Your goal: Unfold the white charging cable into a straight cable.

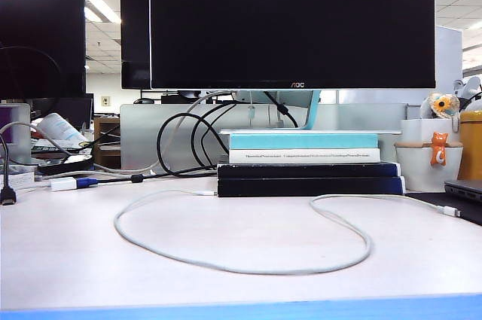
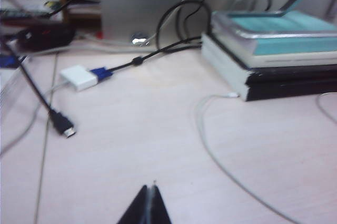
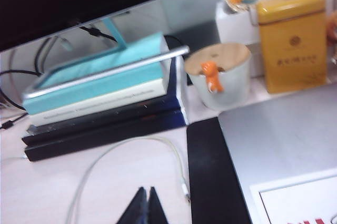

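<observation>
Cable work had not visibly begun: the thin white charging cable [image 1: 248, 267] lay on the pale desk [image 1: 60, 260] in a wide open loop, one plug beside the stack of dark and teal books [image 1: 309, 166], the other near the black mat [image 3: 210, 171].

The left gripper [image 2: 150, 205] hung above bare desk with its jaws pressed together and nothing between them; the cable's curve ran ahead of it and off to one side, its small plug touching the books beyond. The right gripper [image 3: 145, 205] was likewise closed and empty, with the cable's silver-tipped plug just ahead of its tips at the mat's edge.

To do this well, each gripper would probably need to open, descend on its nearer plug end, pinch firmly, then draw outward, keeping clear of the white adapter with the blue plug [image 2: 84, 76].
</observation>
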Robot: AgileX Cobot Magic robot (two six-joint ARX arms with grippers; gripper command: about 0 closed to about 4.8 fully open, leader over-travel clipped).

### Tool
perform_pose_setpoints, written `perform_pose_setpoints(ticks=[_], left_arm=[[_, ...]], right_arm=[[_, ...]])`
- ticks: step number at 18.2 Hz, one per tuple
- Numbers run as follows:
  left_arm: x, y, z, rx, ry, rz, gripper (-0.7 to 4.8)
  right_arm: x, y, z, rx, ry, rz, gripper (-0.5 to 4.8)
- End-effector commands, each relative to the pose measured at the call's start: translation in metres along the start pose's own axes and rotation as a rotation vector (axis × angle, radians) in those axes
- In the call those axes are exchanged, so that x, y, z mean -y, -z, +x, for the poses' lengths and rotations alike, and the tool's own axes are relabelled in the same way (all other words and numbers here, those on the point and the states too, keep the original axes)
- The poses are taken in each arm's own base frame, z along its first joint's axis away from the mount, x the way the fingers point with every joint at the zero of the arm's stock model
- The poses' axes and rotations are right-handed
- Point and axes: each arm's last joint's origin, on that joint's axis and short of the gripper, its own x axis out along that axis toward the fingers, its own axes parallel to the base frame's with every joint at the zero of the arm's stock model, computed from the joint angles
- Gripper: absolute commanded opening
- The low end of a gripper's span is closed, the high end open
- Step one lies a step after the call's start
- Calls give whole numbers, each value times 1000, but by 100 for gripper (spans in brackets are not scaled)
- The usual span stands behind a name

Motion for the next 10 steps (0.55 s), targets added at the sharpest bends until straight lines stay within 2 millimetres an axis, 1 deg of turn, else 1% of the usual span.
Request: perform_pose_setpoints(ticks=[1,3,5,6,10], left_arm=[[-1,-2,-1,20,-48,4,-5],[-2,-2,-1,18,-89,-20,-5],[-2,-2,-1,14,-88,-25,-5],[-2,-1,-1,5,-88,-28,-5],[-2,-1,-1,5,-88,-28,-5]], right_arm=[[2,2,1,17,32,-15,-6],[4,2,1,22,111,-85,-6],[4,3,1,18,108,-99,-6],[6,7,0,-25,122,-98,-5],[5,6,0,-18,115,-92,-5]])
